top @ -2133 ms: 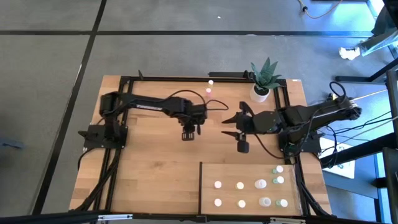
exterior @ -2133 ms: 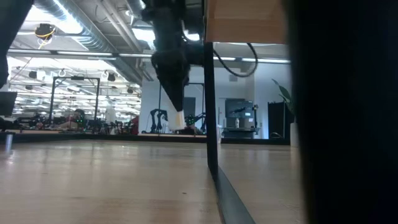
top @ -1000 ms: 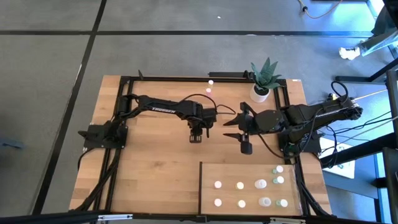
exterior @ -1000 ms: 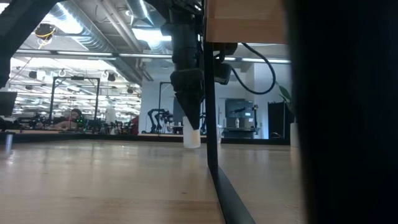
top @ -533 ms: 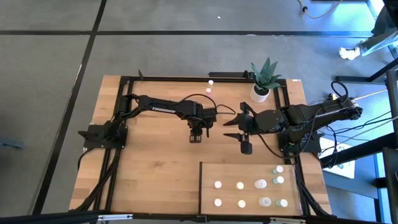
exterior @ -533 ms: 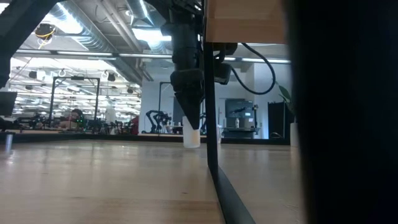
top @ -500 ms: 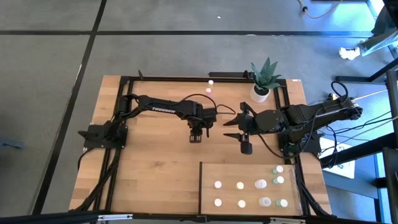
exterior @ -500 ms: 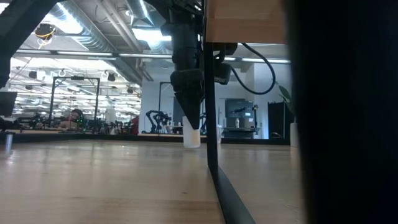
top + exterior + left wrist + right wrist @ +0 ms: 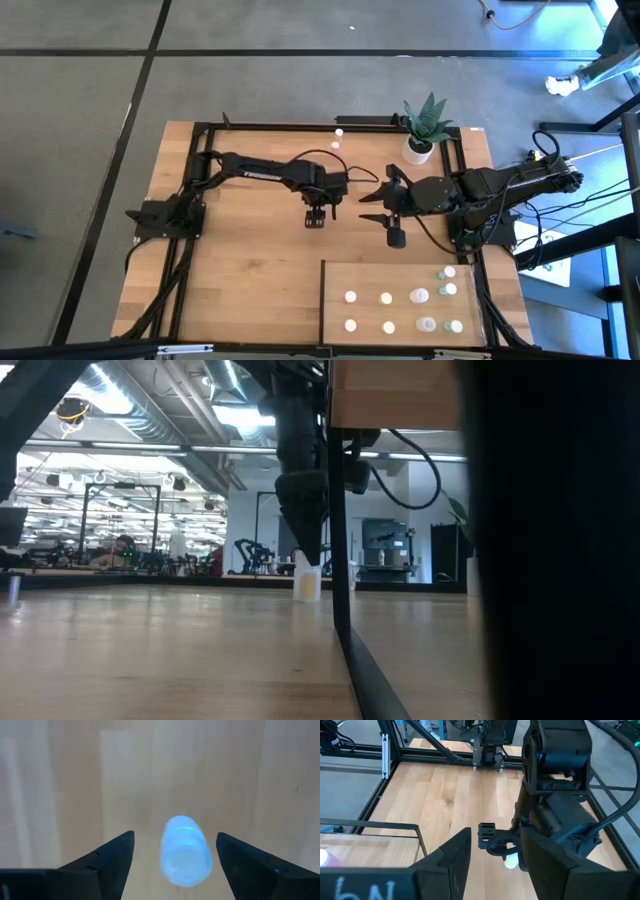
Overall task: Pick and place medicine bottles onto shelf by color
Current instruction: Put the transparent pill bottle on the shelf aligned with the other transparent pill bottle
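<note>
A bottle (image 9: 185, 851) is standing upright on the bare tabletop (image 9: 250, 270) near mid-table, straight under the left gripper (image 9: 317, 213). The shelf (image 9: 400, 280) with the other bottles (image 9: 418, 296) is lying well apart at five o'clock from it. In the left wrist view the fingers (image 9: 112, 857) are now flanking the bottle with clear gaps on both sides, touching nothing; half a second ago the low view was showing the gripper tip pinched down onto the bottle, so the jaws have just spread and let it go. The bottle has stayed put and upright through the release.

That is leaving this bottle on the table, not on the shelf. Judging from its spot just in front of the right gripper (image 9: 383, 208), at three o'clock and near, this looks like a staging drop for the right arm to carry on. The right gripper's fingers (image 9: 447, 857) are standing apart and holding nothing.

Writing: pale lettering is running along the left arm (image 9: 262, 175) in the high view, reading "TROSSEN". No label is showing on the bottle.
</note>
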Controlling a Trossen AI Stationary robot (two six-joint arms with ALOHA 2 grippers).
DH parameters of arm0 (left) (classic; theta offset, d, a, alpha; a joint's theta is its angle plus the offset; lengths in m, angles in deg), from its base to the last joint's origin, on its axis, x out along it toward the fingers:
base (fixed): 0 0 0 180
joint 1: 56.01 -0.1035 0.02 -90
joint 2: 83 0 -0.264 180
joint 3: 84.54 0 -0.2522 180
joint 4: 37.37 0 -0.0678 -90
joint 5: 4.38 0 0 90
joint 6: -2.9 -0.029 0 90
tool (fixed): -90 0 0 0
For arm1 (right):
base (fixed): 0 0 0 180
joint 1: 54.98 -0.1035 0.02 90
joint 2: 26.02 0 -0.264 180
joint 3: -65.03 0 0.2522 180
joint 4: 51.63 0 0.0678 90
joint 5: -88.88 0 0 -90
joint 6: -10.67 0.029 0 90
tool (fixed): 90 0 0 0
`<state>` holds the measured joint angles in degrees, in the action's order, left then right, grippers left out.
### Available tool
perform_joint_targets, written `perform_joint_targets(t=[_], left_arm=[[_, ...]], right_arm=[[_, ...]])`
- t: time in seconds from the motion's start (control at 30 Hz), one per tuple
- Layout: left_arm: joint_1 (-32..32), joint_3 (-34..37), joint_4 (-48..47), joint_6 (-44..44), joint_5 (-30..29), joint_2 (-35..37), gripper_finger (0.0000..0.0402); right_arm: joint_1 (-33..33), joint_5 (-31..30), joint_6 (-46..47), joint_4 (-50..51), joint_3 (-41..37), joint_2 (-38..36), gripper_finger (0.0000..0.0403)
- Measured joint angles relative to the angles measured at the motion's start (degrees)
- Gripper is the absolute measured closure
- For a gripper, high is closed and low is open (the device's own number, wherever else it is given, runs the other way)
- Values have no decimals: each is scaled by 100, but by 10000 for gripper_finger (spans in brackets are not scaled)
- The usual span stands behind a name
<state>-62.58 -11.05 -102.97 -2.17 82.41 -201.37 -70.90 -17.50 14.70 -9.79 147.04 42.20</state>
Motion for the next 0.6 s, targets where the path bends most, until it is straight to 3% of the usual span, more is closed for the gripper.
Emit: perform_joint_targets(t=[0.6], left_arm=[[108, 0, -391, 753, -231, 1438, 123]], right_arm=[[-1, 0, 0, -2, -2, 2, 228]])
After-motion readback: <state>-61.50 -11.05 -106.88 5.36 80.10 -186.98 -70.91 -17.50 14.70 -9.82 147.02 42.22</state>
